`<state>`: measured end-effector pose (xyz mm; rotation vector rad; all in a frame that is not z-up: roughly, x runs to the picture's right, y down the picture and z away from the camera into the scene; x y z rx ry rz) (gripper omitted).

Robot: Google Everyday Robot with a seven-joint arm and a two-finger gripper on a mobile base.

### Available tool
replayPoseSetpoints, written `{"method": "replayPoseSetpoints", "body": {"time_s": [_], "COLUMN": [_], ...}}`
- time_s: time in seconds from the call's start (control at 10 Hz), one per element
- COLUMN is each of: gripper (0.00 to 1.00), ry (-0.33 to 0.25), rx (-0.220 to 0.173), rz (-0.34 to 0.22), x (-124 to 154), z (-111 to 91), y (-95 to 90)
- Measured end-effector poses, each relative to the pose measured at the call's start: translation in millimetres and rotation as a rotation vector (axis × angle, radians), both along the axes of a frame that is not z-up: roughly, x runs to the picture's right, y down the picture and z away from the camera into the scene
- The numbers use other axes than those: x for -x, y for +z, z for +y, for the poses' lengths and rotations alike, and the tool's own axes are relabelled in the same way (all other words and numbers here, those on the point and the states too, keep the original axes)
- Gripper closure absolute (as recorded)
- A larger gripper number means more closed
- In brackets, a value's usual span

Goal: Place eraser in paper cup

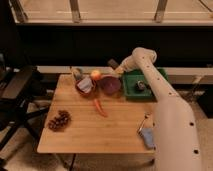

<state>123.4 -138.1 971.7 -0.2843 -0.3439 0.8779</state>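
Observation:
My gripper [114,65] is at the back of the table, just above the far rim of the dark purple bowl [110,84]. It is shut on a flat black block, the eraser [112,62], which sticks out up and to the left. The pale paper cup [85,84] sits to the left of the purple bowl, inside a reddish-brown bowl [78,88]. The gripper is to the right of the cup and higher than it. My arm [150,75] reaches in from the lower right over the green tray.
An orange fruit [95,75] lies between the cup and the gripper. A grey object [76,73] stands behind the cup. A green tray [131,91] holds a small dark item [141,86]. An orange carrot [100,106], dark grapes [59,120] and a blue pad [146,135] lie on the wooden table [115,130].

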Motion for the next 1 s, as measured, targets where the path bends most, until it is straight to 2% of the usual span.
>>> {"method": "replayPoseSetpoints", "body": {"time_s": [0.6,0.7,1.0], "gripper": [0.38,0.35,0.34], "ry": [0.035,0.039,0.046], "rx": [-0.004,-0.005,-0.014], "rz": [-0.010,-0.013,-0.032], "x": [2.7,2.9,4.6], "z": [-3.1,-3.6,-8.5], "y": [7.7,6.8,0.4]}}
